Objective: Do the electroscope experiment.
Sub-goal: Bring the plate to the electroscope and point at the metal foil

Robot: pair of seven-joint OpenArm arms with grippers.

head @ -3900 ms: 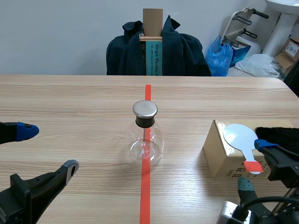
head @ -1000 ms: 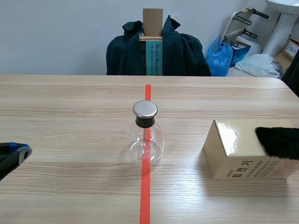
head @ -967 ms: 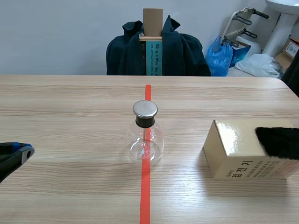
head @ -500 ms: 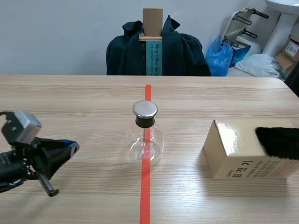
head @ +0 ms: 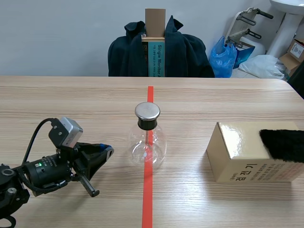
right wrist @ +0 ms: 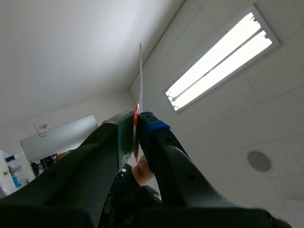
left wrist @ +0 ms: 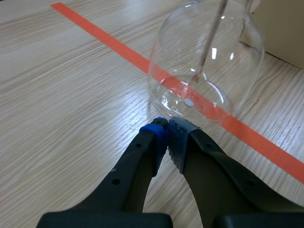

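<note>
Across the wooden counter (head: 71, 95), the left jaws, pinched shut on nothing, now sit just beside the glass flask (head: 148, 137). The right jaws, lifted out overhead, clamp the thin paddle (right wrist: 140, 71), so steadying the flask looks next.

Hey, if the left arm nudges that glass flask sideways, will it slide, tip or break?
The flask looks like thin clear glass, so probably light and fragile. Pushed low on its round belly, it would likely slide on the smooth table; the metal cap makes a high push tippier.
</note>
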